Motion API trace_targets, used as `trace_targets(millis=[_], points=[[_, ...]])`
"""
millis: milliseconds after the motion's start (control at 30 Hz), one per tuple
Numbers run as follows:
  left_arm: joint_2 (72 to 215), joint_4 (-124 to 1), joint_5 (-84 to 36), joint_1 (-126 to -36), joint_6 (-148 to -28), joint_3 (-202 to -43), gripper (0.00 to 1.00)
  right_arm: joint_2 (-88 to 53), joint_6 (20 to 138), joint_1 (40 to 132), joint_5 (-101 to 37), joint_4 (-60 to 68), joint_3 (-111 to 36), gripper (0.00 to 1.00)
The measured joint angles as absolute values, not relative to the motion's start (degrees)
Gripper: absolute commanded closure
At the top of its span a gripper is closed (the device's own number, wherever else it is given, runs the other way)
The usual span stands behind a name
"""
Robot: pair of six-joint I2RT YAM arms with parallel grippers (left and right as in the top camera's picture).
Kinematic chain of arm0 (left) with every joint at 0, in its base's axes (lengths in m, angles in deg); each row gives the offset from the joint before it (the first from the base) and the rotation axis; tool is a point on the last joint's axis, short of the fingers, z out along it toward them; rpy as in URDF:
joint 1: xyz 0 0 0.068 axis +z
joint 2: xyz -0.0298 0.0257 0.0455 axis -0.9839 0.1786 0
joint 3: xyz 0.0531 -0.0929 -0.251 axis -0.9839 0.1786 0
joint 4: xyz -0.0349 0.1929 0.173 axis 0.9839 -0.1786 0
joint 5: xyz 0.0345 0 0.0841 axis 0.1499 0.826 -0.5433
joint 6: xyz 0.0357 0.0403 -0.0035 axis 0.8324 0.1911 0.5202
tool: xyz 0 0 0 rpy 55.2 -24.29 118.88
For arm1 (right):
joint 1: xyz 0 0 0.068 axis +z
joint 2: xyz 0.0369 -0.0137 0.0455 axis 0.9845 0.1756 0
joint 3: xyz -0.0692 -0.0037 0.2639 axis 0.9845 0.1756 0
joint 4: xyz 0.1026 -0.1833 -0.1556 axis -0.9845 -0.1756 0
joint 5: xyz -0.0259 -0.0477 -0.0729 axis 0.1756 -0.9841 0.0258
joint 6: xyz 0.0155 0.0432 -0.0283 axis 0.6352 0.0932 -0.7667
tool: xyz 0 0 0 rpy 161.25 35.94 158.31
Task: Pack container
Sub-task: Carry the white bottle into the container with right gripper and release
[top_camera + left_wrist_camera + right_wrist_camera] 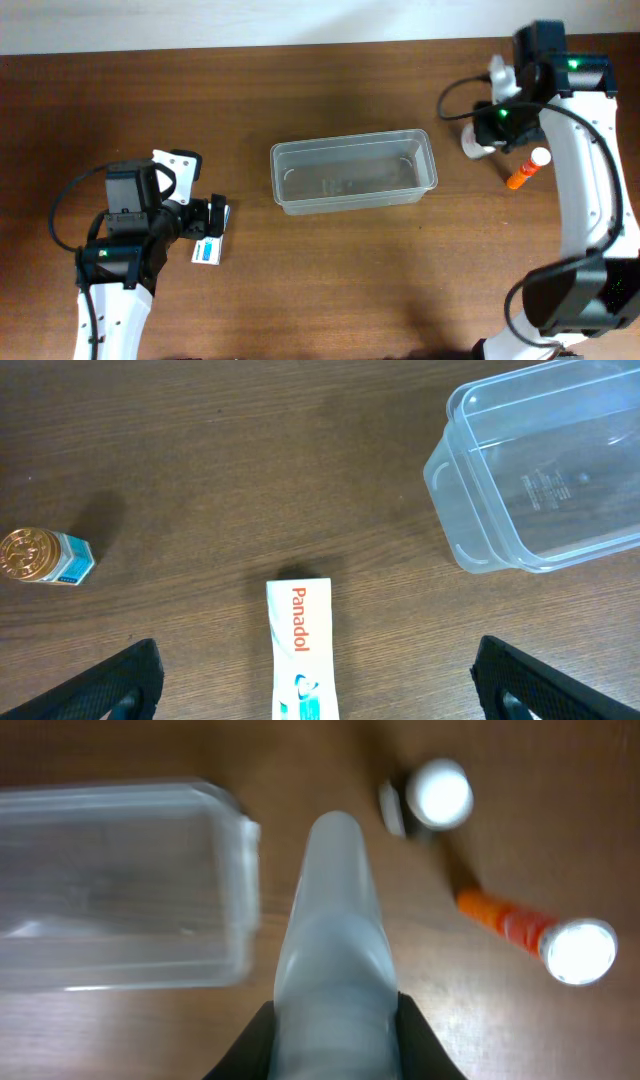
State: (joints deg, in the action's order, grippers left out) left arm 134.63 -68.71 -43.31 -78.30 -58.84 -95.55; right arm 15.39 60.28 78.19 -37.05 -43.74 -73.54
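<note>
The clear plastic container (352, 172) lies empty at the table's middle; it also shows in the left wrist view (550, 470) and the right wrist view (120, 880). My left gripper (207, 228) is open, and its fingers (315, 670) are high above a white Panadol box (300, 650) lying flat on the table. My right gripper (497, 118) is right of the container, and its jaws (335, 1030) are shut on a translucent white bottle (335, 940), held above the table beside the container's right end.
A small white-capped bottle (475, 148) and an orange tube with a white cap (527, 168) lie right of the container. A small jar with a gold lid (40, 555) sits left of the Panadol box.
</note>
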Motion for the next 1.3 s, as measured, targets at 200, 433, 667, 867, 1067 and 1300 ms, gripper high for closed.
trace_targets(millis=[200, 433, 667, 867, 1067, 1300], points=[[134.63, -68.71, -43.31, -78.30, -58.84, -95.55, 0.01, 14.16, 60.69, 87.04, -36.52, -43.71, -76.16, 0.84], [134.63, -68.71, -43.31, -78.30, -58.84, -95.55, 0.01, 17.66, 62.96, 90.21, -35.84, -43.43, -76.16, 0.86], [134.63, -68.71, -43.31, -78.30, -58.84, -95.55, 0.01, 22.62, 63.77, 90.21, -35.89, -43.04, -76.10, 0.87], [134.63, -68.71, -43.31, -78.30, -58.84, -95.55, 0.01, 28.48, 63.82, 90.21, -35.89, -42.80, -76.10, 0.88], [134.63, -68.71, -43.31, -78.30, -58.84, -95.55, 0.01, 33.14, 63.79, 90.21, -35.89, -42.18, -76.07, 0.87], [134.63, -68.71, -43.31, -78.30, -58.84, -95.55, 0.00, 34.82, 63.79, 90.21, -35.91, -41.03, -76.03, 0.75]])
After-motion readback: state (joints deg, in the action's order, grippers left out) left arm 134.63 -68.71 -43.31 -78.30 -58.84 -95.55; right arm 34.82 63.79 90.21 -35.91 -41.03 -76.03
